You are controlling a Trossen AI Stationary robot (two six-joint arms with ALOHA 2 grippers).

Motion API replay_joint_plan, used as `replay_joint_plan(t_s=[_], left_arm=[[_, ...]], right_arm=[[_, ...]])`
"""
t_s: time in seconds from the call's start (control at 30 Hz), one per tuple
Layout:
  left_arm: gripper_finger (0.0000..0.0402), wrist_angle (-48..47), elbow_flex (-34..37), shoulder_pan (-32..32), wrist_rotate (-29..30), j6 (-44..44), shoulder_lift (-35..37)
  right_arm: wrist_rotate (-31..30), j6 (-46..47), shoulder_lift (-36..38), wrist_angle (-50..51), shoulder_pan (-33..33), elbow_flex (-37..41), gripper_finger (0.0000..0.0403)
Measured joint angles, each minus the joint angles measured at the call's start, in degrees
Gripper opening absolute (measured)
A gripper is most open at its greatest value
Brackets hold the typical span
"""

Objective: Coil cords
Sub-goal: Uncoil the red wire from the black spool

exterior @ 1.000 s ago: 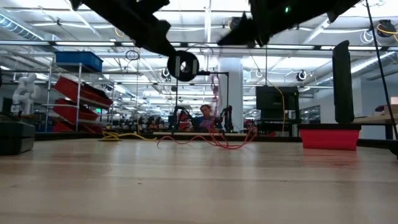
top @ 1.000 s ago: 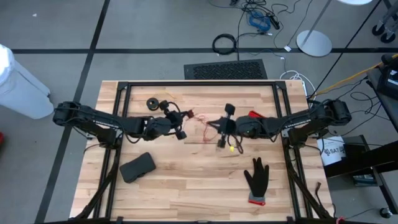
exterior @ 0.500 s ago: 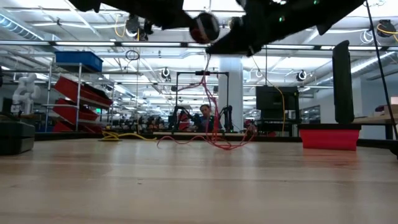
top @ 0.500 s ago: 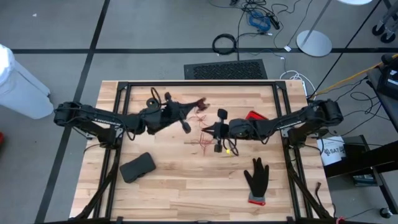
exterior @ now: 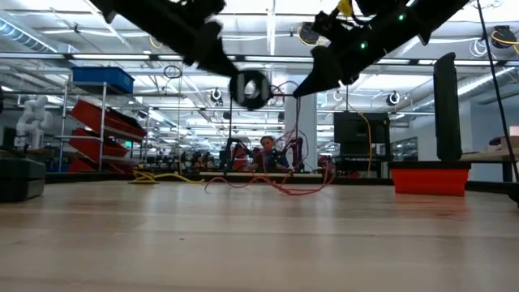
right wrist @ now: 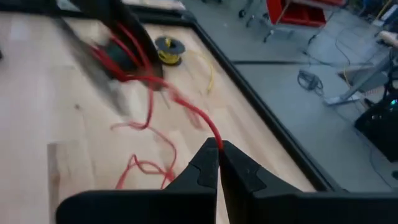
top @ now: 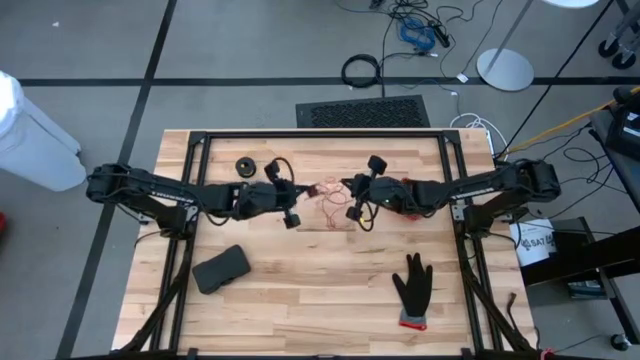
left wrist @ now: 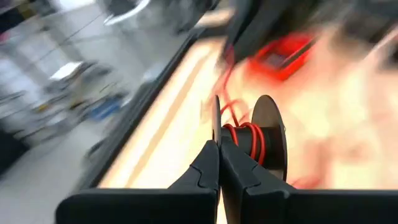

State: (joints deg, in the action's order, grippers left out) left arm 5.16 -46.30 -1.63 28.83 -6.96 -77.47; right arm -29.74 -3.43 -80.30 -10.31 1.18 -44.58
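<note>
Both arms are up over mid-bench, working the red cord.

Your left tool is clamped on the flange of the small black spool; the left wrist view shows several red turns already wound on its core. The spool hangs clear of the bench in the low view.

Your right tool is pinched shut on the red cord itself, just where the strand meets the fingertips in the right wrist view. From there it runs taut-ish to the spool, and slack loops lie on the bench below.

The yellow cord is still untouched: its black spool sits on the bench near the far rail, by the left arm.

Handling, as I judge it:
- The cord is thin, limp and light. It has no stiffness to hold a loop, so it only stays wound under tension.
- It probably slips easily through closed fingers, so keep the pinch close to the spool and feed short lengths.
- The spool is light and rigid; the flange grip looks fine, but keep the fingers off the winding channel.
- Loose loops can snag or knot, so watch them as they lift.

A black glove and a dark pouch lie near the front edge, clear of the work.
</note>
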Motion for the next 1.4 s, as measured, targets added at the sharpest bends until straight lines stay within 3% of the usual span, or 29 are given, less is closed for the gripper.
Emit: replay_joint_plan(t_s=[0.1, 0.23, 0.6, 1.03, 1.23, 1.4], left_arm=[[0.0, -4.2, 0.0, 0.0, 6.7, -0.7, 0.0], [0.0, -2.3, 0.0, 0.1, 11.3, -0.9, 0.0], [0.0, 18.5, 0.0, 2.5, 12.2, -2.6, -0.4], [0.0, 21.3, 0.0, 6.0, 10.7, -4.7, -0.5], [0.0, 21.3, 0.0, 6.1, 10.8, -11.1, -0.5], [0.0, 20.4, 0.0, 5.2, 10.9, -14.5, -0.5]], right_arm=[[4.0, -2.2, 1.3, -2.2, -1.6, 0.0, 0.0], [12.0, -4.9, 1.5, -8.1, -3.8, 0.0, 0.0], [19.4, -6.0, 0.7, -12.3, -5.8, 0.0, 0.0], [22.6, -5.1, -5.1, -9.9, -5.8, 0.0, 0.0], [19.6, -2.2, -5.3, -3.7, -5.4, 0.0, 0.0002], [19.0, -0.8, -5.2, -1.3, -4.8, 0.0, 0.0027]])
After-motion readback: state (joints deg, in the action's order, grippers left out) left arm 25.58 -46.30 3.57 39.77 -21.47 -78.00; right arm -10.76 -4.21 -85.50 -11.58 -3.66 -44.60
